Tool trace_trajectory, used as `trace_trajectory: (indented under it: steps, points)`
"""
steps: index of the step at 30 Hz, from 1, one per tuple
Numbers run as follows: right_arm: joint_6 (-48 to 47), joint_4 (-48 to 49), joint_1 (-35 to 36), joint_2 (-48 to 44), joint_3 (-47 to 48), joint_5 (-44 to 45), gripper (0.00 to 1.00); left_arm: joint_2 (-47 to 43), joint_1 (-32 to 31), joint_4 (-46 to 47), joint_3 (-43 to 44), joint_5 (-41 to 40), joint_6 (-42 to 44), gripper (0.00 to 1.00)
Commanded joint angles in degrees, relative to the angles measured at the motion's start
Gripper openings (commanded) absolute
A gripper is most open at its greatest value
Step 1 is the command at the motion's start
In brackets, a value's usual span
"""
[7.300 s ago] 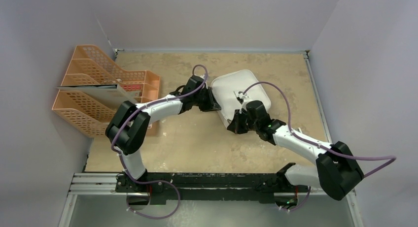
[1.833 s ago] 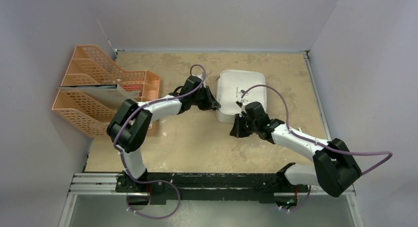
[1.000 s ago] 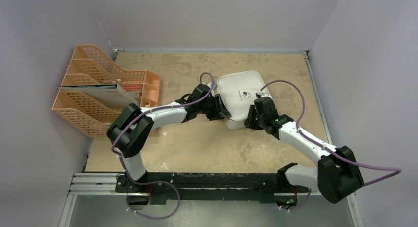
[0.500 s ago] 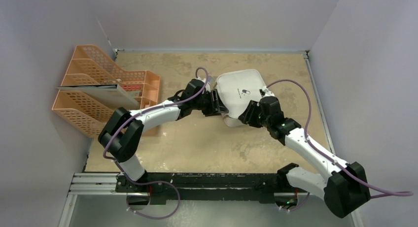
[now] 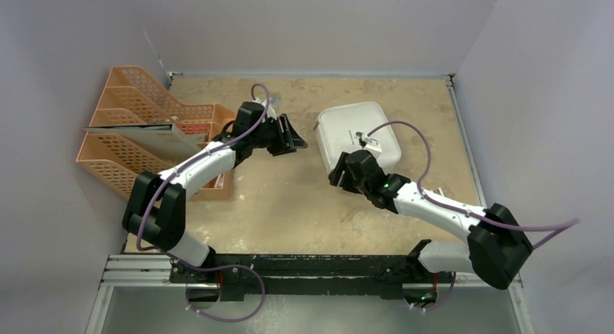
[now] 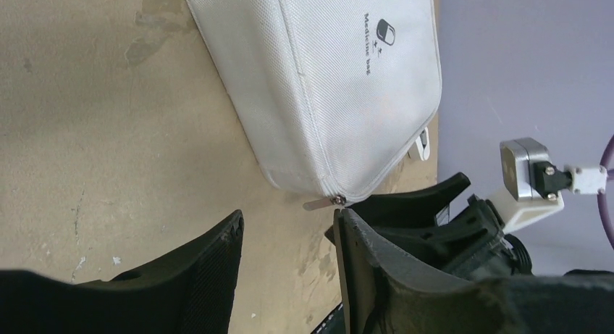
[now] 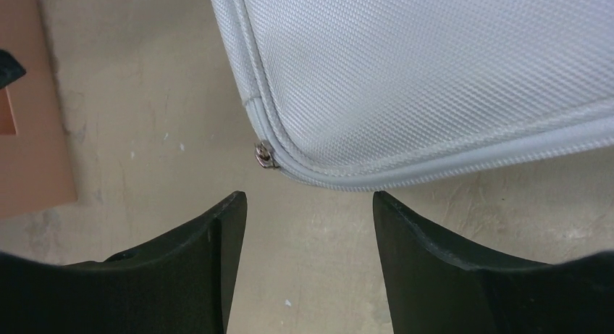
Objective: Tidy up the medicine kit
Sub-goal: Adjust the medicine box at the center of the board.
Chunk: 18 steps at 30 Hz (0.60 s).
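Observation:
The medicine kit (image 5: 358, 133) is a pale grey-white soft case lying shut on the table, its pill logo facing up. In the left wrist view the kit (image 6: 333, 80) shows a metal zip pull (image 6: 322, 201) at its near corner. My left gripper (image 5: 295, 136) is open and empty, a short way left of the kit and apart from it. My right gripper (image 5: 337, 174) is open at the kit's near-left corner, with only bare table between its fingers. In the right wrist view the kit (image 7: 434, 73) fills the top, its zip slider (image 7: 266, 155) just beyond my right gripper (image 7: 308, 207).
Orange mesh file trays (image 5: 145, 138) holding a flat folder stand at the left of the table, close behind my left arm. One tray's edge (image 7: 29, 131) shows in the right wrist view. Grey walls enclose the back and both sides of the table.
My left gripper has drawn back to the left, away from the kit. My right gripper has let go, swung to the kit's near-left corner and opened wider. The kit has turned slightly.

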Motion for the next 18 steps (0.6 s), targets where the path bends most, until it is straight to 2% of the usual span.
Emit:
trace_trajectory:
  steps: [1, 7, 11, 13, 18]
  points:
    - [3.29, 3.61, 2.25, 3.74, 4.26, 6.87, 0.67, -3.22, 0.9, -1.22, -2.08, 2.78, 3.76, 0.47]
    - [7.36, 1.81, 5.09, 7.97, 8.0, 14.95, 0.65, -4.28, 2.37, 0.82, -5.33, 4.23, 2.93, 0.48]
    - [13.23, -9.38, 5.95, 13.79, 14.64, 20.94, 0.63, -4.24, 2.44, 0.34, -5.69, 5.01, 3.7, 0.48]
    - [14.53, -11.81, 6.6, 16.11, 17.15, 23.56, 0.61, -4.56, 2.47, 0.17, -6.31, 4.67, 3.78, 0.48]
    - [17.56, -18.5, 6.92, 19.09, 19.61, 27.88, 0.5, -4.54, 2.49, 0.69, -7.12, 4.31, 3.54, 0.48]
